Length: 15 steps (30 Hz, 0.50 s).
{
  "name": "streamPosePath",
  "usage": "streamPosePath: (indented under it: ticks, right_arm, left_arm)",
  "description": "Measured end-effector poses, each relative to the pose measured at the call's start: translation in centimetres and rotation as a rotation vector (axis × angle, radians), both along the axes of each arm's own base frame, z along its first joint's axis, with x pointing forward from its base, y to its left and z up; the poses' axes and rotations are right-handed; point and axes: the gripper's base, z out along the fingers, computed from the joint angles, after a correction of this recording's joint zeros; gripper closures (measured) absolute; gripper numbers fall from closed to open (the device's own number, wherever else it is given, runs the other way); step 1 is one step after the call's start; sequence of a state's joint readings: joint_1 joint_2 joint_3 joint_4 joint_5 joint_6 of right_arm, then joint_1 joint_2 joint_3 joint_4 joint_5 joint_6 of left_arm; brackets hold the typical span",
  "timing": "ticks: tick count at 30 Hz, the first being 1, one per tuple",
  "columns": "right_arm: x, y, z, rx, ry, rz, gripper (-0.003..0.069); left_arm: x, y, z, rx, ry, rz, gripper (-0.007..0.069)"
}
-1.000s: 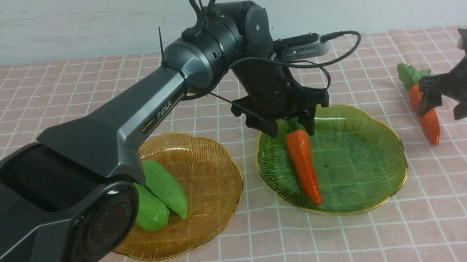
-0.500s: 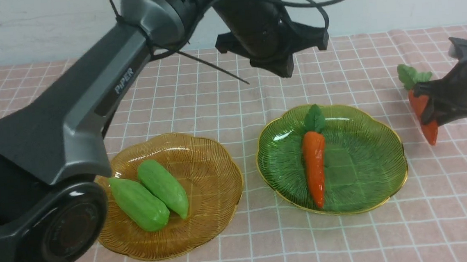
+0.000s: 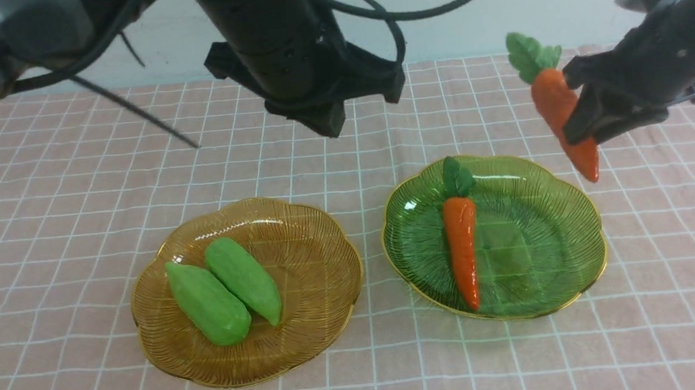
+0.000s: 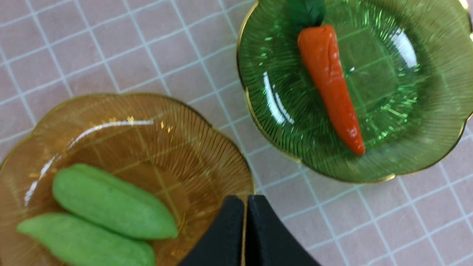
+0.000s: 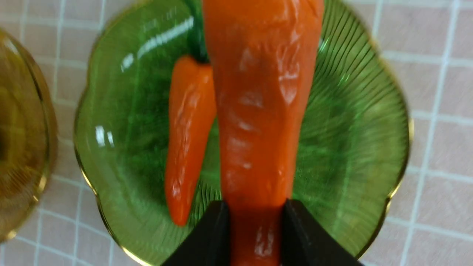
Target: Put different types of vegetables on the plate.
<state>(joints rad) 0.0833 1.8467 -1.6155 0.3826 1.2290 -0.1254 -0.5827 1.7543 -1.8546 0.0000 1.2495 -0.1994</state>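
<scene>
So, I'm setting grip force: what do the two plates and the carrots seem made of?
The green plate and amber plate: probably glass or clear plastic; the cloth grid shows through, ribbed, gilt rims. The lying carrot and lifted carrot: likely moulded plastic or rubber, glossy with white highlights.

A pink checked cloth (image 3: 79, 207), matt and soft-looking, lies under everything. On the left is an amber ribbed plate (image 3: 308, 240), on the right a green ribbed plate (image 3: 538, 206); both see-through and shiny like glass, with gold rims. The lying orange toy carrot (image 3: 461, 248) and the held orange toy carrot (image 3: 550, 102) are glossy, faintly wrinkled. Two light-green toy gourds (image 3: 208, 302) look matt.
</scene>
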Motion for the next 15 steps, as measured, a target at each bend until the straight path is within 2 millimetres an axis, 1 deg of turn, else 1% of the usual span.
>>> streamPosePath:
  ticks: [1,3,4,6,10,12,15]
  right_arm:
    - [-0.2,0.4,-0.5,-0.010,0.020,0.005,0.0493]
    - [-0.9,2.0,-2.2,-0.062,0.077,0.045,0.0493]
    - [-0.9,2.2,-2.4,-0.067,0.085,0.048,0.0493]
    - [-0.9,2.8,-3.5,-0.080,0.122,0.051,0.0493]
    - [-0.7,3.2,-5.0,-0.084,0.171,0.023,0.0488]
    - [-0.5,3.2,-5.4,-0.084,0.182,0.010,0.0467]
    - [-0.4,3.2,-5.8,-0.087,0.196,-0.013,0.0401]
  left_arm:
    - [-0.6,0.5,0.1,0.006,0.001,0.007,0.0628]
    - [-2.3,1.7,0.6,0.012,0.001,0.020,0.0628]
    - [-3.2,2.3,0.8,0.013,0.000,0.022,0.0628]
    - [-5.0,3.5,1.2,0.009,-0.002,0.032,0.0628]
    - [-7.6,5.2,1.6,-0.007,-0.005,0.053,0.0628]
    - [-8.7,6.0,1.8,-0.015,-0.007,0.062,0.0628]
    - [-10.5,7.2,2.0,-0.030,-0.015,0.075,0.0628]
